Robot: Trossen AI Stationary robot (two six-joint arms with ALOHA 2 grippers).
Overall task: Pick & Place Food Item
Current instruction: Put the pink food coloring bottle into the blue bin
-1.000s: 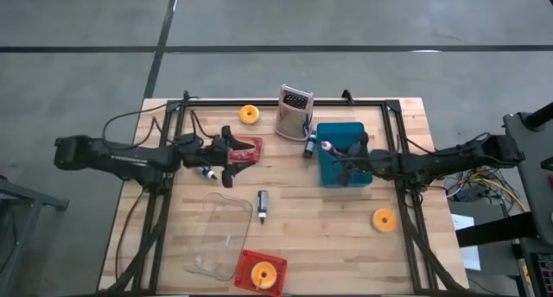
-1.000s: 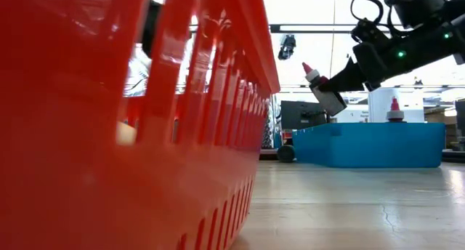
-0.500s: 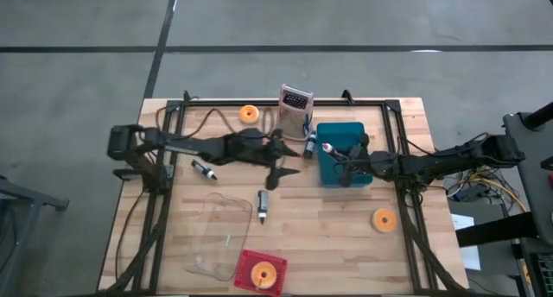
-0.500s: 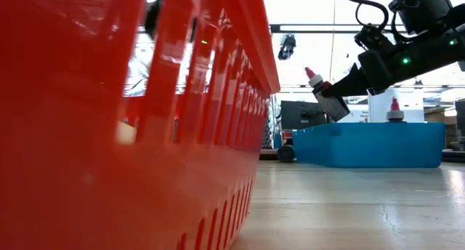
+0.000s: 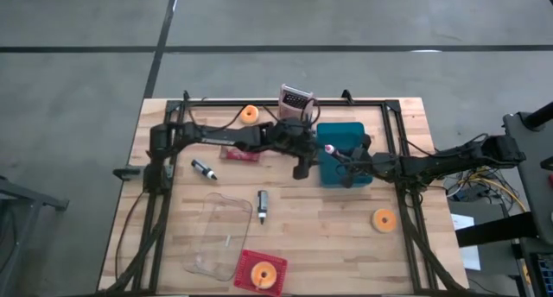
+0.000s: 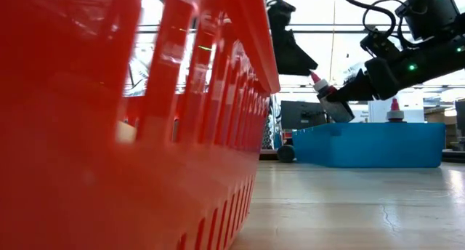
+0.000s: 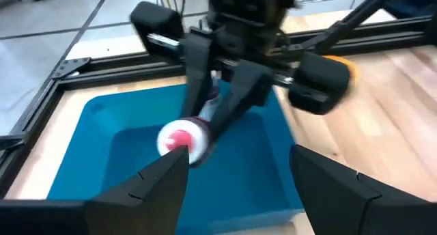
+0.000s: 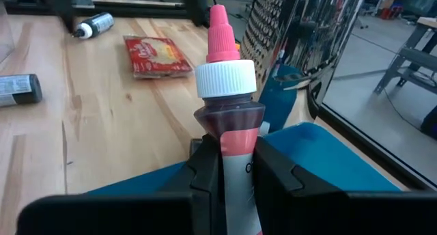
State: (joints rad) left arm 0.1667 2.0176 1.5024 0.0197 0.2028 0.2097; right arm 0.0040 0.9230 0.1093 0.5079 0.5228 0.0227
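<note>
Looking down, the right pincer (image 5: 339,156) grips a pink-capped bottle (image 5: 329,148) above the blue bin (image 5: 330,176). Past the left pincer (image 7: 235,168), open and empty, that bottle (image 7: 184,140) hangs just ahead over the bin (image 7: 102,153).

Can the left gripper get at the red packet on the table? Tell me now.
Probably yes. The red packet lies bare on the table, nothing covering it; the open left gripper hangs beside the blue bin and must swing back.

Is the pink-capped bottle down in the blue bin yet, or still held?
Held, not in. The right hand is shut on the bottle, which hangs tilted above the blue bin.
</note>
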